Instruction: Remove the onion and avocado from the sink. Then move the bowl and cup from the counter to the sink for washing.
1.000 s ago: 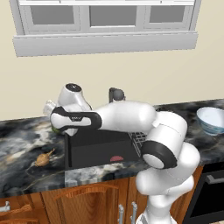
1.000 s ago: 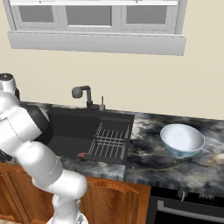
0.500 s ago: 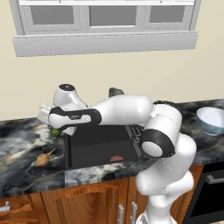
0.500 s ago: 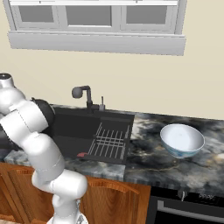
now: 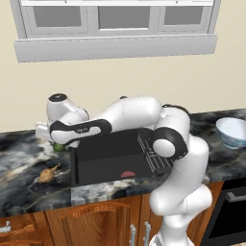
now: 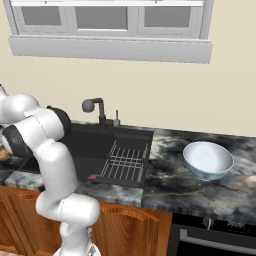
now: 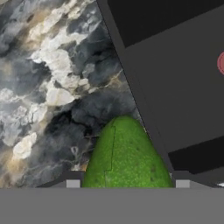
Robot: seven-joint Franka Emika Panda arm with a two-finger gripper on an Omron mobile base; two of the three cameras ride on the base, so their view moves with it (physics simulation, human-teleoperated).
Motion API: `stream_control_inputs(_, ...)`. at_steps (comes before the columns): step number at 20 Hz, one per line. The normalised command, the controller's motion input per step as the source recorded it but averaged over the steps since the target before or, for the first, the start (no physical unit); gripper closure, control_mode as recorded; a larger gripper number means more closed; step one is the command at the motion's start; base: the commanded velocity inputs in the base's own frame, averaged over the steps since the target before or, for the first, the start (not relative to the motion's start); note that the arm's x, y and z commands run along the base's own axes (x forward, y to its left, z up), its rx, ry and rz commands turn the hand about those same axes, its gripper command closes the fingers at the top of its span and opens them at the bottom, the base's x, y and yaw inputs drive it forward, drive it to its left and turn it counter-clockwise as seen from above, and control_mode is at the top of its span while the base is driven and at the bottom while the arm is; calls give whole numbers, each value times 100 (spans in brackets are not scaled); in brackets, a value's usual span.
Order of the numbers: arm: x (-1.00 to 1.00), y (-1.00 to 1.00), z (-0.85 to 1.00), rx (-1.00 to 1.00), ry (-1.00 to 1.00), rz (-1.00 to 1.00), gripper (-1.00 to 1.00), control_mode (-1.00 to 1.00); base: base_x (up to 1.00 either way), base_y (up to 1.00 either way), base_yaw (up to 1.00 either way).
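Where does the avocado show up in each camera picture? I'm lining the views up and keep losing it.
Left base view: the avocado peeks out green under the hand, over the counter at the sink's left rim.
Right base view: I cannot make it out; the arm covers that far-left edge.
Hand view: bottom centre, between the finger tips, over marbled counter beside the sink wall.
Shared landmark: the sink's left rim.

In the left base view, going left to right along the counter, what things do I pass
onion → avocado under the gripper → sink → wire rack → bowl
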Motion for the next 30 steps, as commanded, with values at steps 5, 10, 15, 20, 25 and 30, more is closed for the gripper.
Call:
stream_control_inputs(5,6,10,-12,-3,0,0,100,-100,0,0,0)
stream_control_inputs(10,8,7,-10,0,0,0,100,-100,0,0,0)
stream_control_inputs(15,9,5,-17,0,0,0,100,-100,0,0,0)
stream_control_inputs(20,8,2,-21,0,0,0,100,-100,0,0,0)
stream_control_inputs(25,7,0,-21,0,0,2,100,-100,0,0,0)
stream_control_inputs(30,7,0,-20,1,0,3,100,-100,0,0,0)
